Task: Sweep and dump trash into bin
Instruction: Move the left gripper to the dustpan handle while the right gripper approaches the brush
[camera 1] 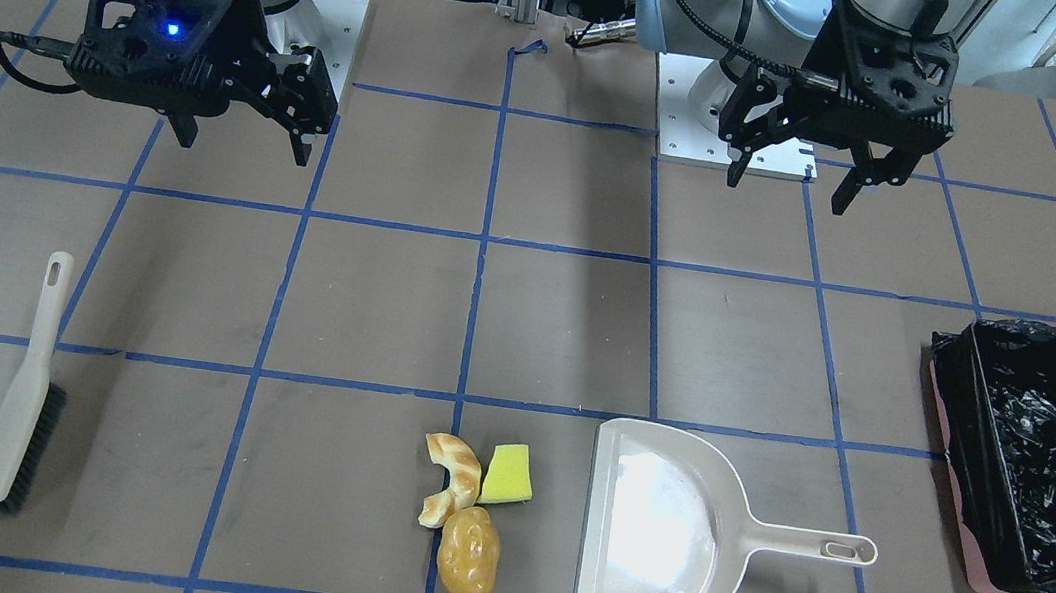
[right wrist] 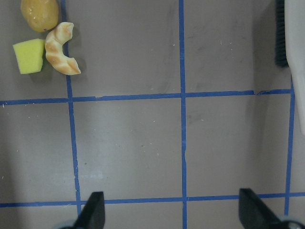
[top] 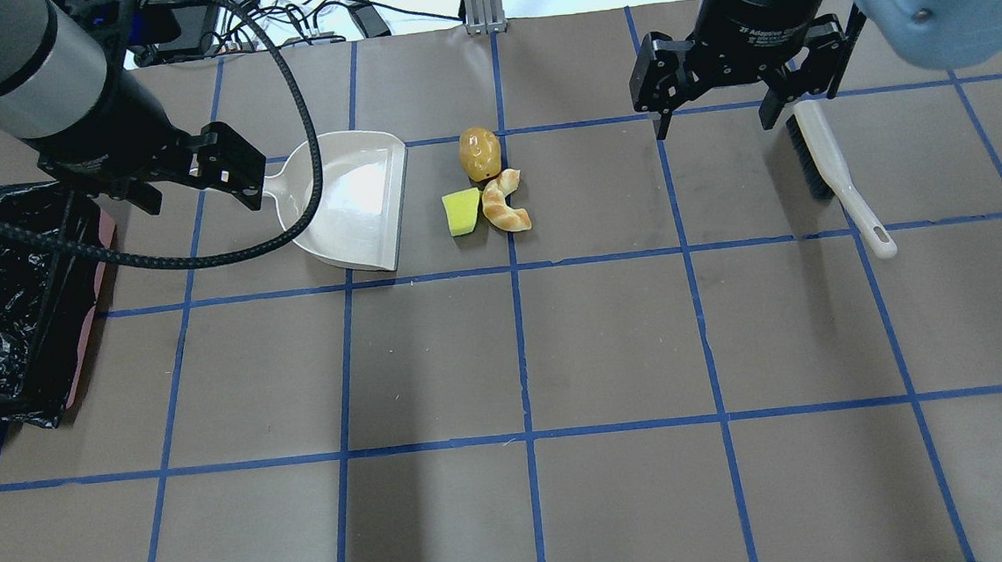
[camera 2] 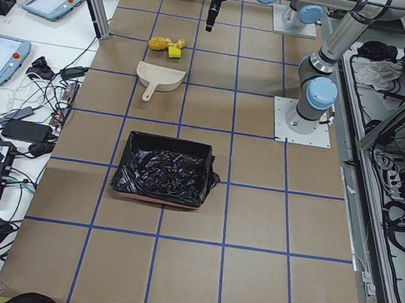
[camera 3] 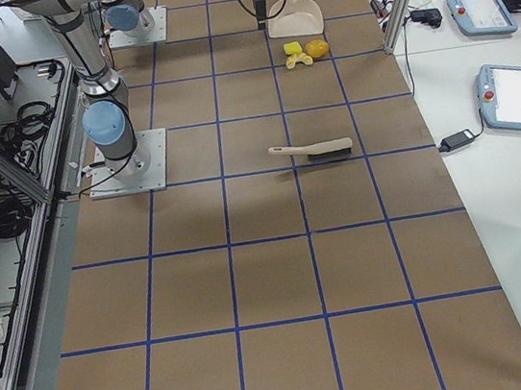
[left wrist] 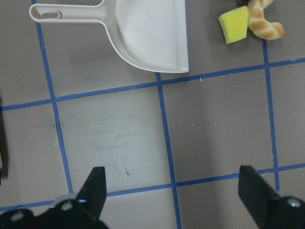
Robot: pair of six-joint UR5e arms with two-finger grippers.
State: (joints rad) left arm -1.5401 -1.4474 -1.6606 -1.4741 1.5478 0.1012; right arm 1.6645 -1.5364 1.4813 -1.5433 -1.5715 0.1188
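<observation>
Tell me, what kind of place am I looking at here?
Most likely a robotics research lab: two robot arms bolted to a table gridded with blue tape, touchscreen control tablets and cables on side benches, and toy trash staged beside a dustpan.

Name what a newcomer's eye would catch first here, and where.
Brightest: the yellow sponge, bread piece and potato-shaped lump, clustered beside the cream dustpan. The black-lined bin sits on the robot's left, the brush on its right. The left end effector and right end effector hover open.
</observation>
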